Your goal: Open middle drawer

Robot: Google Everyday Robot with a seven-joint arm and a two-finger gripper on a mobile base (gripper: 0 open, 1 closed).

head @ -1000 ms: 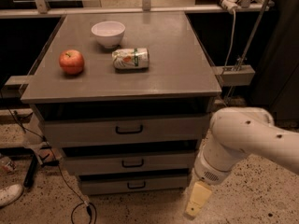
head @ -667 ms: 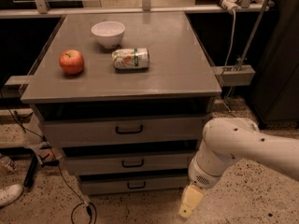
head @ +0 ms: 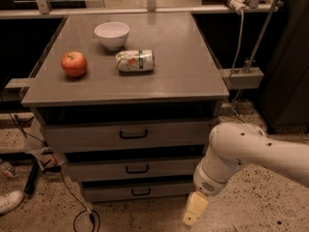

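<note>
shifted slightly left: gripper (head: 195, 209), low off the desk's (head: 183, 76) front right corner, close to the floor (head: 251, 211); spread or pressed together, cannot tell. desk: grey top; speckled floor; dim room. middle drawer (head: 159, 168): grey front, small dark loop handle, closed, second of three down the desk's front.

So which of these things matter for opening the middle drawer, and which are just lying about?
For the job:
- middle drawer and its small dark handle
- tool, low near the floor, right of the drawers

Just lying about:
- apple, white bowl and can on its side, all on top
- top drawer
- bottom drawer
</note>
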